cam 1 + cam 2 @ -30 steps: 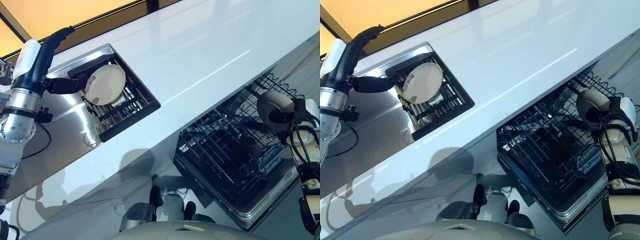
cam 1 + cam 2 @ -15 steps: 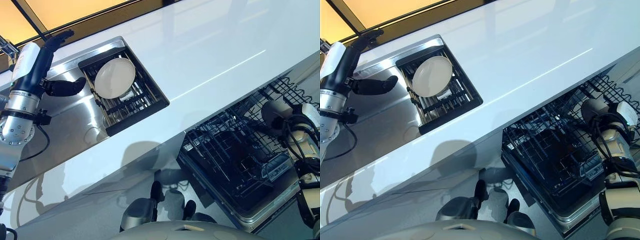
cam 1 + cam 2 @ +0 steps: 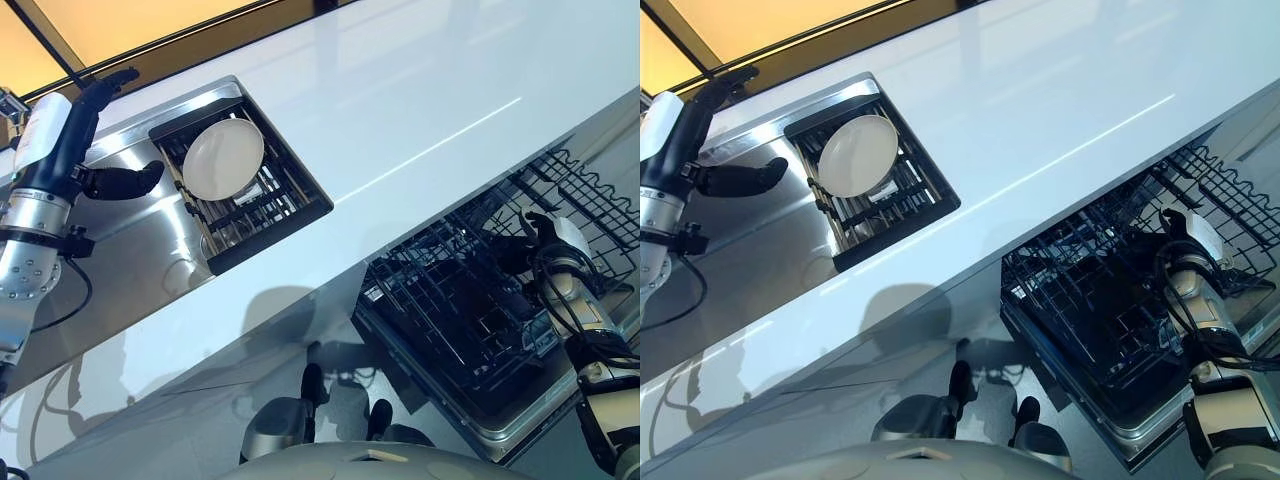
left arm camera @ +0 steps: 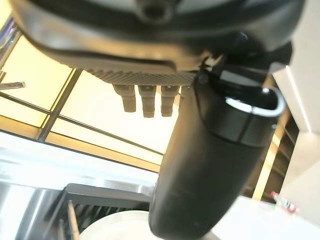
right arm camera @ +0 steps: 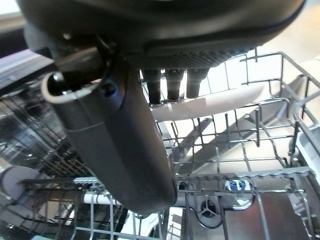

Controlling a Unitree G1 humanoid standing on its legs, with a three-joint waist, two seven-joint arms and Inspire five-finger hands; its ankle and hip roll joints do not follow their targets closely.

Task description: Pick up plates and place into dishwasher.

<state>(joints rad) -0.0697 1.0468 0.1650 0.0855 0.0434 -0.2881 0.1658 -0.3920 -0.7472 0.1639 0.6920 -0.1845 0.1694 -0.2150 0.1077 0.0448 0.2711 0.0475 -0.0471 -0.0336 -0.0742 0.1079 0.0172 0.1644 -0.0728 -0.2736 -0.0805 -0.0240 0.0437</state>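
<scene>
Left hand (image 3: 105, 180), fingers relaxed and gripping nothing, is hovering just beside the black slatted drying rack (image 3: 285, 205), where a round white plate (image 3: 223, 160) is leaning upright. Right hand (image 5: 120, 145) is reaching into the black wire dishwasher basket (image 3: 450, 300), fingers opening, with a white plate (image 5: 220, 100) beyond them.

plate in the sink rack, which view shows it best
The left eye view: the whole round plate shows leaning in the dark sink rack, with the left robot hand beside it, apart. The right eye view shows much the same. The left wrist view catches just its top edge behind the thumb.
</scene>
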